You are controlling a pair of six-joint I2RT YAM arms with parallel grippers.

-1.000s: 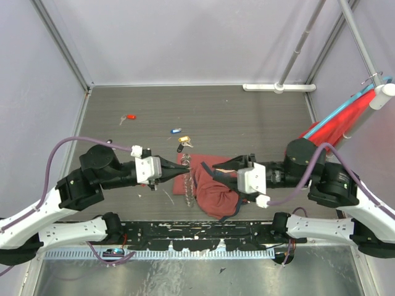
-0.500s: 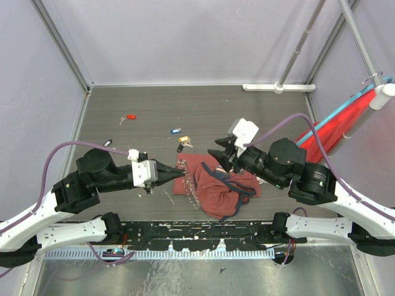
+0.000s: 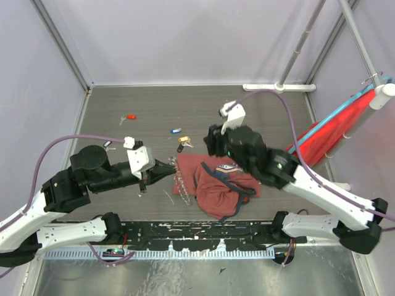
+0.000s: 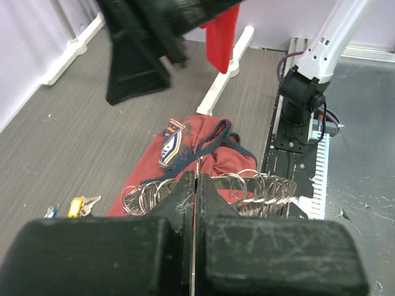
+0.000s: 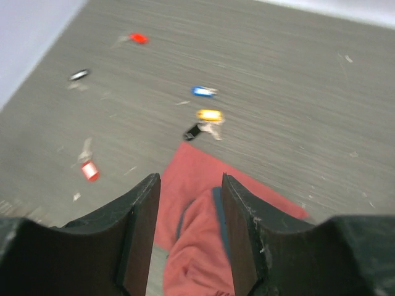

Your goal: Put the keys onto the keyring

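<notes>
My left gripper (image 3: 174, 166) is shut on the thin wire of the keyring (image 3: 183, 182) and holds it over the left edge of the dark-red cloth bag (image 3: 222, 188). In the left wrist view the wire runs between the closed jaws (image 4: 194, 180), with silvery rings (image 4: 262, 185) bunched on both sides. My right gripper (image 3: 213, 143) is open and empty, raised above the bag's far edge (image 5: 190, 185). Loose keys lie beyond it: red (image 5: 138, 38), blue (image 5: 202, 91), yellow (image 5: 209, 115) and black (image 5: 79, 75). They also show from above: red (image 3: 130, 116), blue (image 3: 176, 131), yellow (image 3: 182, 139).
A small red tag (image 5: 90, 171) lies left of the bag. A red cloth on a slanted pole (image 3: 333, 126) stands at the right wall. A white pipe foot (image 3: 278, 87) lies along the back wall. Pale walls enclose the table on three sides.
My right arm has come down and swung back, now high over the bag's far edge. My left gripper stays shut on the keyring and has drawn slightly left.
</notes>
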